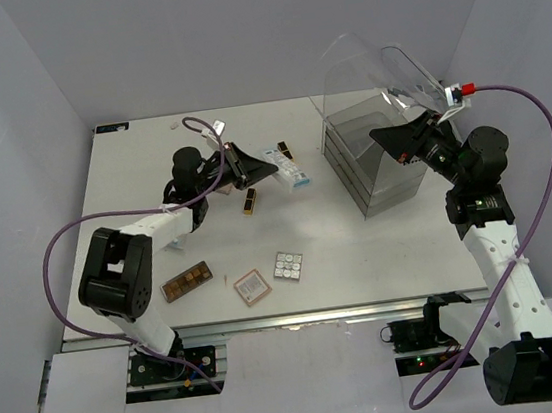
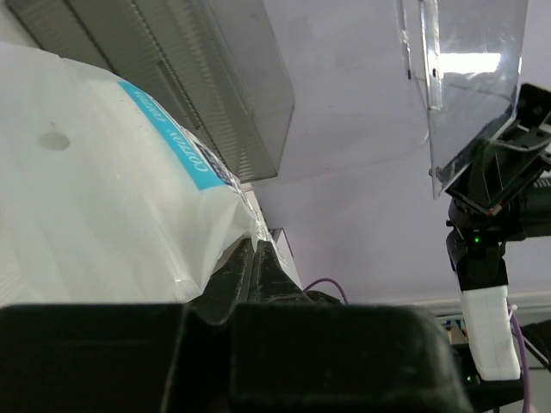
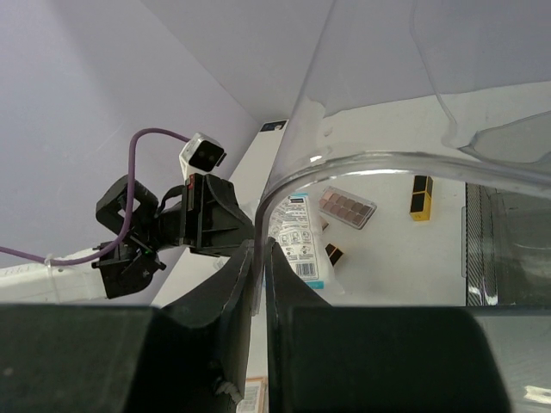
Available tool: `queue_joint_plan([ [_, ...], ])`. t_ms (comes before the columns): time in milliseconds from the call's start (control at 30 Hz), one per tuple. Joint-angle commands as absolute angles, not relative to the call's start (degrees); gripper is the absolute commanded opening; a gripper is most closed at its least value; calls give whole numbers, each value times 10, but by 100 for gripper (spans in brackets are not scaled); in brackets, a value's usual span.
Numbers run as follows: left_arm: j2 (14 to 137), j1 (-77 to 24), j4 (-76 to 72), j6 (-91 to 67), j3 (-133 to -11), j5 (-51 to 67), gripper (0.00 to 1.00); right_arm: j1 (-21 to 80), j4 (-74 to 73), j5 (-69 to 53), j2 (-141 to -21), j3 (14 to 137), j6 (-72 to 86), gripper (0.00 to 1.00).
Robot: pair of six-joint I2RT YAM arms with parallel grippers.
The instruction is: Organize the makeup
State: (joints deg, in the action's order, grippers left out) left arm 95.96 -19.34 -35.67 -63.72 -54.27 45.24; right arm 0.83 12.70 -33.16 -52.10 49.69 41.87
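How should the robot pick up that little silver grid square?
Probably from straight above, pinching the silvery grid palette across its near and far edges. It lies flat on the table, so only its thin edges offer a hold, and the pink compact sits close on its left.

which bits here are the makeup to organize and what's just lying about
Makeup: white-blue packet, brown pan palette, pink pan palette, pinkish square compact, silvery grid palette, dark-gold piece.
Not makeup: clear plastic domed-lid box, purple cables.

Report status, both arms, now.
Left gripper shut on packet. Right gripper shut on lid, holding it up. Box open, nothing seen between it and packet.
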Motion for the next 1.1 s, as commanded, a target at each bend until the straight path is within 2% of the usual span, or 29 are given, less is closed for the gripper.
queue_joint_plan([
  [0,985,-226,-464,-665,-563,471,0,7,172,-334,-502,500,418,12],
  [333,1090,-300,-580,-723,-642,461,0,6,172,-337,-502,500,422,12],
  [1067,1218,-349,-588,-745,-843,412,0,7,178,-341,-501,499,431,12],
])
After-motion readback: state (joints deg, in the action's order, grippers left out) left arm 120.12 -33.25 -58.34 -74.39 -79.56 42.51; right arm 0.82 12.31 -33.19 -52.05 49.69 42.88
